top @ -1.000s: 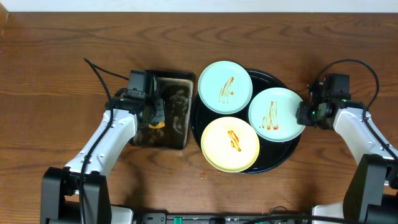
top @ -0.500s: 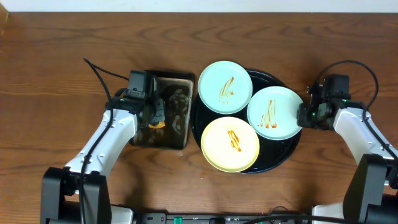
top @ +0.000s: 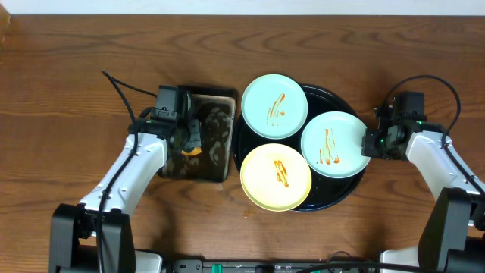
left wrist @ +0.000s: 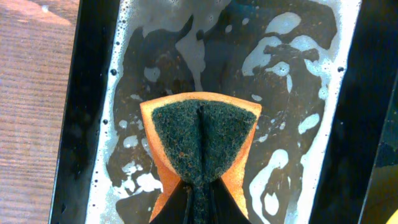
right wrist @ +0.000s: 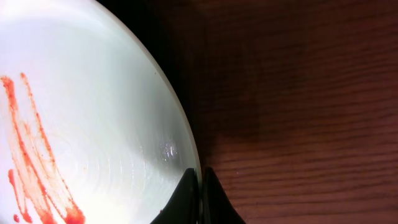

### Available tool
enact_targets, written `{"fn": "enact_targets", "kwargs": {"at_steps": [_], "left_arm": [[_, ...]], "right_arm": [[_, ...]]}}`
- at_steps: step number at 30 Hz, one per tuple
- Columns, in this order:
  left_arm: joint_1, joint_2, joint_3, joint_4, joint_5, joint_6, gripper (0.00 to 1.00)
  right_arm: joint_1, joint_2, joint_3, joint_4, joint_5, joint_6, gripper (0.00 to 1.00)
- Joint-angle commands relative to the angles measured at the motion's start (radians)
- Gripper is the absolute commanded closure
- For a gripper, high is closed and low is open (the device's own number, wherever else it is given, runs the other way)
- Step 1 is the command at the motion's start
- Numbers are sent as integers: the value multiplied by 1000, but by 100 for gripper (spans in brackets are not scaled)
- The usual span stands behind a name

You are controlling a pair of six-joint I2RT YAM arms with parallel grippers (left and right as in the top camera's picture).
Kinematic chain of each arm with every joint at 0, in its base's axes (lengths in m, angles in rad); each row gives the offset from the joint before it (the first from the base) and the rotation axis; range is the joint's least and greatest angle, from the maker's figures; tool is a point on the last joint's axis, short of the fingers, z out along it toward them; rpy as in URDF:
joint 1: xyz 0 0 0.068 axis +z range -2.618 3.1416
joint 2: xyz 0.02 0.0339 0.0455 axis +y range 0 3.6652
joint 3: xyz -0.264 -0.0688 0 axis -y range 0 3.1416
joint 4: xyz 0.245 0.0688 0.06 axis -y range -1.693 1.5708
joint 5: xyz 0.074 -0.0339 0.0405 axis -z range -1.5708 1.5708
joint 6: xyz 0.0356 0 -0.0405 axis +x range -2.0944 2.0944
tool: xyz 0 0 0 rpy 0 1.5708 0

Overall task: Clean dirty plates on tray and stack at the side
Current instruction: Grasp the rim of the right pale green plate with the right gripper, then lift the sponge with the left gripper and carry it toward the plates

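Note:
Three sauce-streaked plates lie on the round black tray: a mint-blue plate at the back, a yellow plate at the front, and a second mint-blue plate at the right. My right gripper is shut on that right plate's rim, the two fingertips pinching its edge. My left gripper is shut on an orange sponge with a dark green scouring face, held over the wet dark pan.
The rectangular dark pan with soapy water stands left of the tray, close to it. Brown wooden table lies all round. A black cable runs behind the left arm.
The right mint-blue plate has shifted slightly forward in my right gripper, and the yellow plate has slid a little left. The left arm has not moved.

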Motion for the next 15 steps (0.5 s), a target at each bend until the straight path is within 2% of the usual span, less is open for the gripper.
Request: {"fn": "enact_targets", "kwargs": {"at_steps": [1, 12, 15], "left_arm": [[1, -32, 14, 10, 11, -10, 92], [1, -60, 14, 29, 15, -10, 93], [1, -69, 14, 61, 75, 28, 93]], "right_arm": [[-12, 2, 2, -2, 38, 0, 99], [-12, 2, 2, -2, 38, -1, 99], [-12, 2, 2, -2, 37, -1, 99]]}}
